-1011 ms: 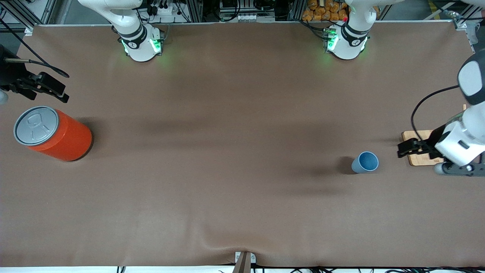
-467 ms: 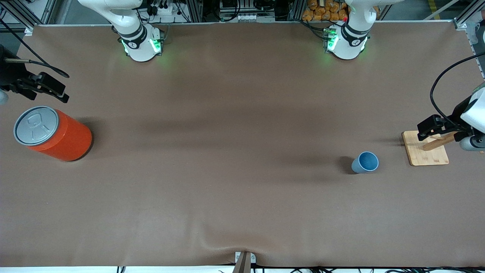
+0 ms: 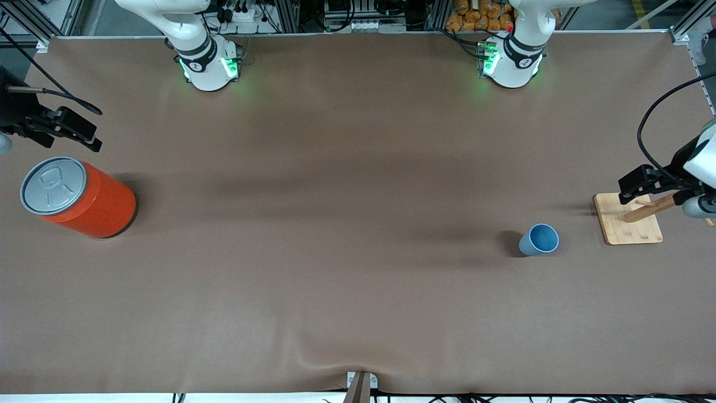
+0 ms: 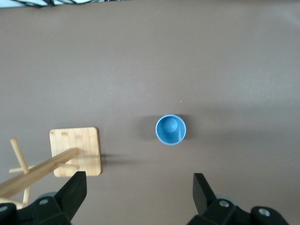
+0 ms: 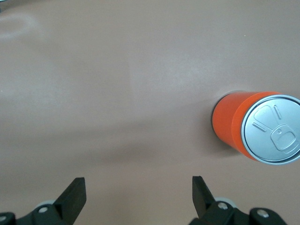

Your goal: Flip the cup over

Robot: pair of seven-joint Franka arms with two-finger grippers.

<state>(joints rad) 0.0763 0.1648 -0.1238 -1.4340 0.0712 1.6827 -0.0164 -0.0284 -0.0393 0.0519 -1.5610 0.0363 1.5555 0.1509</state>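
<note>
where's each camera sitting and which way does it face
Front view: high across the table, facing both arm bases; left gripper over the square wooden stand, right gripper above the large orange can.
Left wrist view: looks straight down past open fingers at the small light-blue plastic cup.
Right wrist view: looks down past open fingers at the can.
Front and left wrist share cup and stand.
</note>
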